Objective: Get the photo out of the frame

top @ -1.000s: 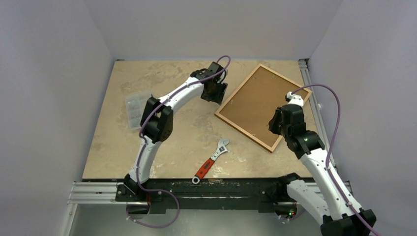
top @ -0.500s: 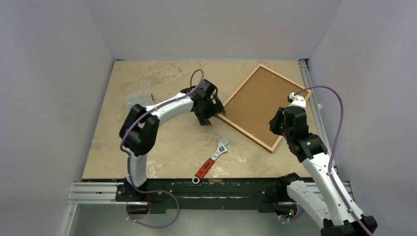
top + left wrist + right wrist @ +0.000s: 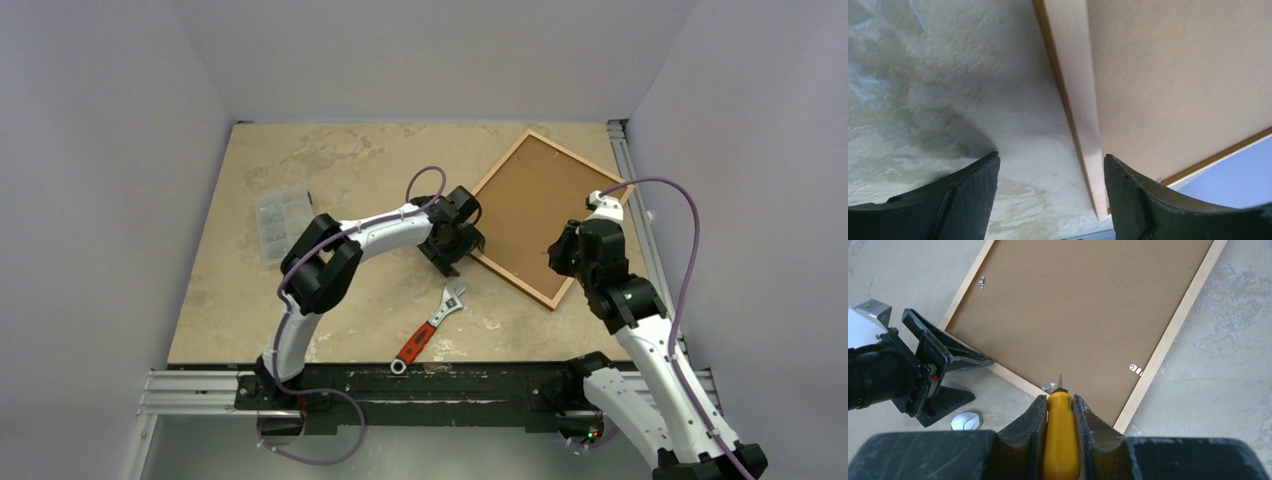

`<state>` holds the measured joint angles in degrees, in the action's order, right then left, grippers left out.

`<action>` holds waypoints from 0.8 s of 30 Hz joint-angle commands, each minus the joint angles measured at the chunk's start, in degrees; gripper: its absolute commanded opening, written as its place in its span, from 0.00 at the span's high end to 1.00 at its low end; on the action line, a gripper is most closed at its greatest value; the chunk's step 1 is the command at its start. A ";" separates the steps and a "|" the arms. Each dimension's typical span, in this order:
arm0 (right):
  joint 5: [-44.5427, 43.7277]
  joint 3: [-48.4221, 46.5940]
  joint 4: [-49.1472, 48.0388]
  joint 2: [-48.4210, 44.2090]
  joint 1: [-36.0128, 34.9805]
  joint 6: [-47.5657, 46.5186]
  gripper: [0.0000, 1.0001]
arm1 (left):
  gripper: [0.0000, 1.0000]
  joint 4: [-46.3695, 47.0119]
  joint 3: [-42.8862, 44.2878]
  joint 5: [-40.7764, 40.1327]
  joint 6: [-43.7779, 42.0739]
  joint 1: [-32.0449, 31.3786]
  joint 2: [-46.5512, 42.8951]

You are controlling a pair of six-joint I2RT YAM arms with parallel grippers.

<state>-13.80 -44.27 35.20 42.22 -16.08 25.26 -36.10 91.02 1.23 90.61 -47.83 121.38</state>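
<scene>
Shows the frame (image 3: 1168,337) lying back-up, the cork-brown backing board (image 3: 1088,315) covering the photo (none of the print visible). Finds the left gripper (image 3: 462,246) spread wide at the frame's near-left border. Has the right gripper (image 3: 1060,402) above the frame's near corner, pinching a yellow screwdriver (image 3: 1060,432), tip beside a metal clip (image 3: 1049,386). Places a wrench (image 3: 431,327) near that border, a clear parts box (image 3: 279,219) well left.

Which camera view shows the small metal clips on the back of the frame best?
The right wrist view: three clips stand out sharply along the frame border, on the brown backing. In the top view they are too small to tell. The left wrist view shows only a blurred frame edge and backing, no clip.
</scene>
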 commanded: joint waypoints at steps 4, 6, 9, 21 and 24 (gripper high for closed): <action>0.96 0.93 -2.59 -0.29 -0.09 0.28 1.00 | 0.28 -6.03 9.12 -6.63 4.78 0.46 6.81; 1.06 0.94 -2.51 -0.35 -0.10 0.26 1.00 | 0.33 -8.15 10.89 -7.44 4.76 0.44 8.57; 1.16 0.94 -2.50 -0.58 -0.10 0.25 1.00 | 0.48 -11.00 12.35 -8.72 4.69 0.70 9.95; 5.18 1.16 -5.01 6.08 -0.66 -1.51 1.00 | 0.91 4.45 10.27 -2.66 -18.85 7.69 7.77; 6.71 1.42 -7.61 9.20 -1.59 -1.86 1.00 | 0.96 5.89 11.36 2.38 -24.97 10.14 8.80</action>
<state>-9.63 -43.44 32.71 48.84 -16.53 24.53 -35.79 101.97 -2.13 78.78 -41.80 129.21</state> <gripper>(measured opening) 0.180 0.236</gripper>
